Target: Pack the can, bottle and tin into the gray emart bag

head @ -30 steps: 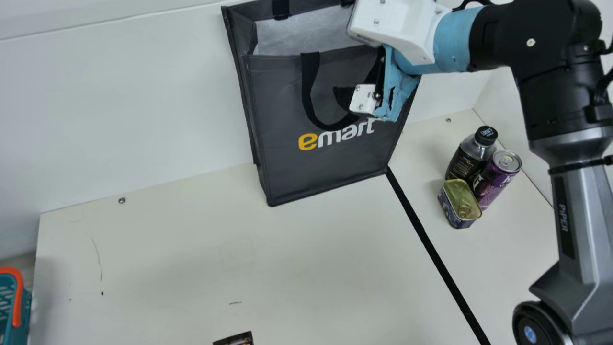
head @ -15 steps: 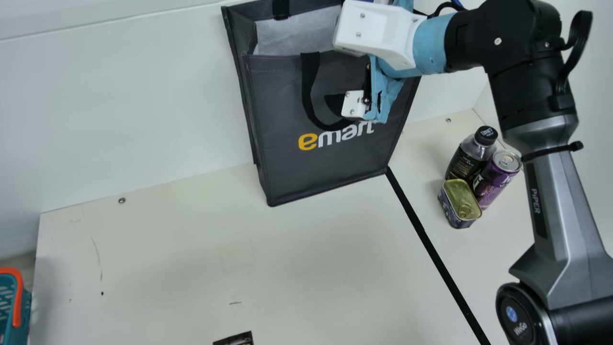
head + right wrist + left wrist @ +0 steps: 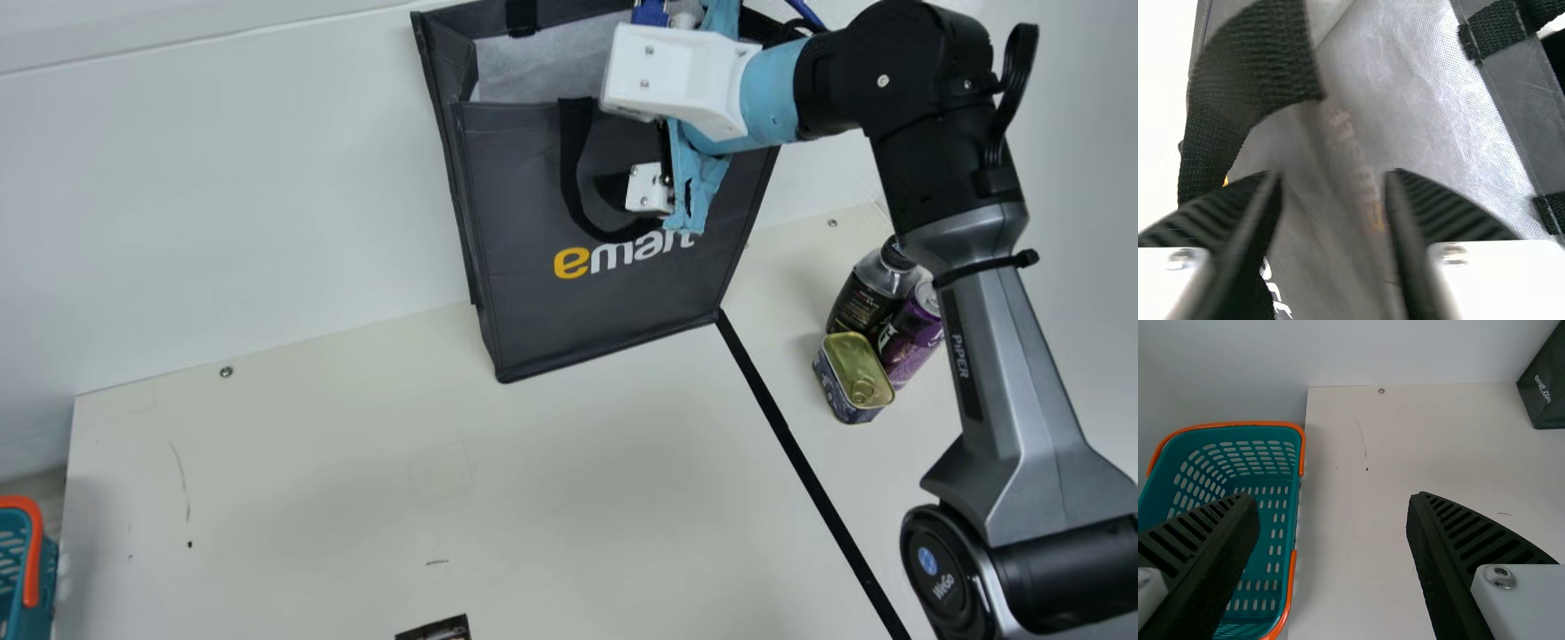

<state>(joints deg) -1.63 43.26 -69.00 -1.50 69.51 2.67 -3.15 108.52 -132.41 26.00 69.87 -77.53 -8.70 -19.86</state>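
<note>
Pale wall rises behind the gray emart bag (image 3: 613, 307), and a cream tabletop (image 3: 311, 462) spreads broadly before it, its left edge well apart from the bag. A black line (image 3: 800, 453) runs from the bag's near right corner toward the viewer, with more surface beyond it.

My right arm (image 3: 1005, 338) stands to the bag's right, bends high up, then reaches across to the bag, its wrist level with the mouth. The right hand (image 3: 649, 188) points down by the bag's front edge — its fingers apart, gray fabric and pale lining in view beneath them. A black strap (image 3: 1245, 100) loops close by.

Right of the bag, the bottle (image 3: 862, 304), can (image 3: 909, 345) and tin (image 3: 852, 378) huddle on the tabletop, the arm covering part of the bottle and can; the tin sits nearest the viewer.

Well left of the bag, the left hand (image 3: 1333, 501) holds its fingers wide apart — a teal basket (image 3: 1238, 430) lies beside the tabletop's left edge.
</note>
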